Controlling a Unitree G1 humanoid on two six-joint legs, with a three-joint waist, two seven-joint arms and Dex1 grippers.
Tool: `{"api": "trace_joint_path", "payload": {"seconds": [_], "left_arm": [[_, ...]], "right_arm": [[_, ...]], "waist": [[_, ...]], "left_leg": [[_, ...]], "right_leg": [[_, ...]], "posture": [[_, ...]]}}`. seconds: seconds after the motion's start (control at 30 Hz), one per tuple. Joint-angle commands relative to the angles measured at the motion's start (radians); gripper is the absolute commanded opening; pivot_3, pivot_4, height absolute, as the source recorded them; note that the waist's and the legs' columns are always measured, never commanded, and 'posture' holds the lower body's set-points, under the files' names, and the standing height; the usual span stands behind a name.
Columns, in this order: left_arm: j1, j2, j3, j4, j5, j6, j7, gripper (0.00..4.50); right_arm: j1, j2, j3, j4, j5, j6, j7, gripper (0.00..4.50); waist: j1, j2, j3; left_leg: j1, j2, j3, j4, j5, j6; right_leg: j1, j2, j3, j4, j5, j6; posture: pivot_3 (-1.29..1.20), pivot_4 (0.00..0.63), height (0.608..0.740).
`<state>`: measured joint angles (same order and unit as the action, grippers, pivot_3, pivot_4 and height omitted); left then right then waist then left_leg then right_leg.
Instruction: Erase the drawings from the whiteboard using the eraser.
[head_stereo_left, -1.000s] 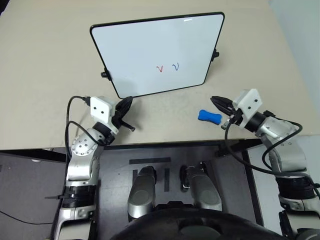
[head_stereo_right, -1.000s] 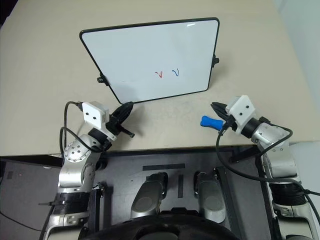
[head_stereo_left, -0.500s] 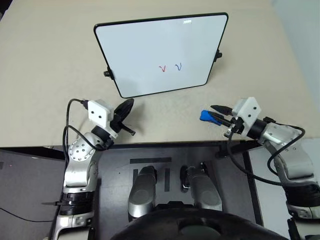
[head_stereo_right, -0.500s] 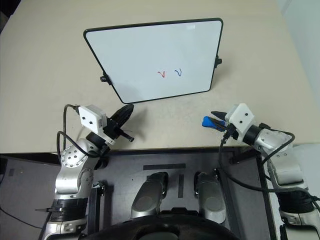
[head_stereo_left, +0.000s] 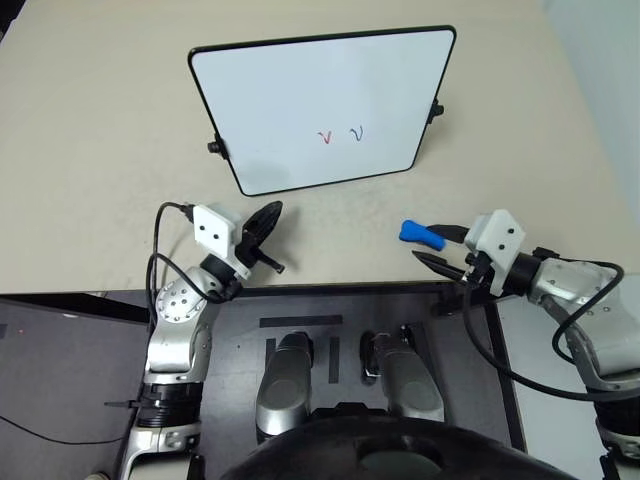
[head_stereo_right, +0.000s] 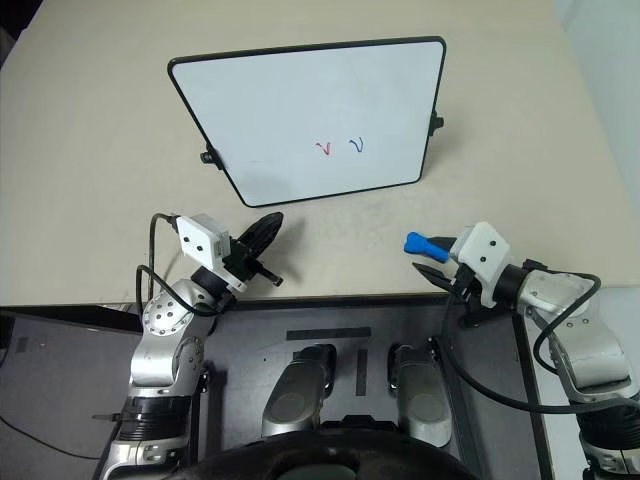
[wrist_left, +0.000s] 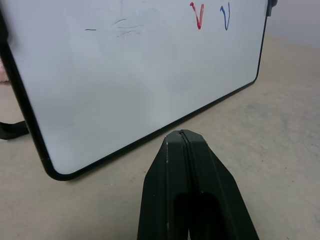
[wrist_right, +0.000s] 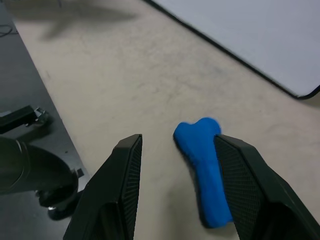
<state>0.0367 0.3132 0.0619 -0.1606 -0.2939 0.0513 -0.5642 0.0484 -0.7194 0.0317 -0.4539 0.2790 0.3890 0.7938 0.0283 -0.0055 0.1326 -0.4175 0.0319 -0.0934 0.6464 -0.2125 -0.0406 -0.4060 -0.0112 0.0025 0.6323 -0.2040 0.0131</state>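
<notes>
Now grasp step: right hand wide, eraser lying against one finger, uncentred. Shift sideways, straddle narrow waist, then close. Left hand pinched empty near whiteboard.

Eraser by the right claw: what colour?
Bright blue eraser, clearest in the right wrist view.

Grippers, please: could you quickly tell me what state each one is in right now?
Left gripper: closed, holding nothing, near the whiteboard.
Right gripper: open, not holding the blue eraser, which lies on the table beside one finger.
</notes>
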Motion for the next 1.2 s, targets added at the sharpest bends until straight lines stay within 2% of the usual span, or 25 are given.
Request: {"api": "trace_joint_path", "payload": {"seconds": [0.03,0.53,0.63,0.8,0.83,1.07,1.2], "left_arm": [[-0.007,-0.002,0.0,-0.016,0.001,-0.019,0.003,0.0],[0.017,0.005,0.014,-0.04,0.003,-0.017,0.013,0.0],[0.015,0.006,0.015,-0.039,0.003,-0.017,0.014,0.0],[0.005,0.008,0.013,-0.033,0.004,-0.017,0.011,0.0],[0.003,0.008,0.013,-0.031,0.004,-0.017,0.01,0.0],[-0.013,0.009,0.012,-0.015,0.006,-0.021,0.006,0.0],[-0.025,0.011,0.012,-0.004,0.006,-0.022,0.0,0.0]], "right_arm": [[-0.032,0.016,0.027,0.044,-0.025,-0.048,0.008,2.39],[-0.095,0.045,0.087,0.224,-0.098,-0.153,0.02,2.39],[-0.097,0.049,0.086,0.23,-0.102,-0.16,0.017,1.83],[-0.095,0.05,0.087,0.235,-0.12,-0.183,0.012,0.21],[-0.094,0.051,0.086,0.235,-0.122,-0.187,0.012,0.02],[-0.115,0.062,0.079,0.208,-0.132,-0.209,0.006,0.02],[-0.225,0.093,0.071,0.138,-0.135,-0.247,-0.01,0.02]], "waist": [[0.0,0.0,0.0],[0.0,0.0,0.0],[0.0,0.0,0.0],[-0.001,0.0,0.0],[-0.001,0.0,0.0],[-0.001,0.0,0.0],[-0.012,0.0,0.0]], "left_leg": [[0.0,0.0,0.0,0.0,0.0,0.0],[0.001,0.0,0.0,0.0,0.0,0.0],[0.002,0.0,0.0,0.0,0.0,0.0],[0.004,0.0,0.0,0.0,0.0,0.0],[0.004,0.0,0.0,0.0,0.0,0.0],[0.004,0.0,0.0,0.0,0.0,0.0],[0.004,0.0,0.0,0.0,0.001,0.0]], "right_leg": [[0.0,0.0,0.0,0.0,0.0,0.0],[0.0,0.0,0.001,0.001,0.001,-0.001],[0.001,0.0,0.001,0.002,0.001,-0.001],[0.002,0.0,0.001,0.002,0.001,-0.001],[0.002,0.0,0.001,0.002,0.001,-0.001],[0.002,0.0,0.001,0.002,0.001,-0.001],[0.001,0.0,0.002,0.003,0.001,-0.002]], "posture": [[0.0,0.15,0.74],[0.0,0.15,0.74],[0.0,0.15,0.74],[0.0,0.15,0.74],[0.0,0.15,0.74],[0.0,0.15,0.74],[0.0,0.15,0.74]]}}
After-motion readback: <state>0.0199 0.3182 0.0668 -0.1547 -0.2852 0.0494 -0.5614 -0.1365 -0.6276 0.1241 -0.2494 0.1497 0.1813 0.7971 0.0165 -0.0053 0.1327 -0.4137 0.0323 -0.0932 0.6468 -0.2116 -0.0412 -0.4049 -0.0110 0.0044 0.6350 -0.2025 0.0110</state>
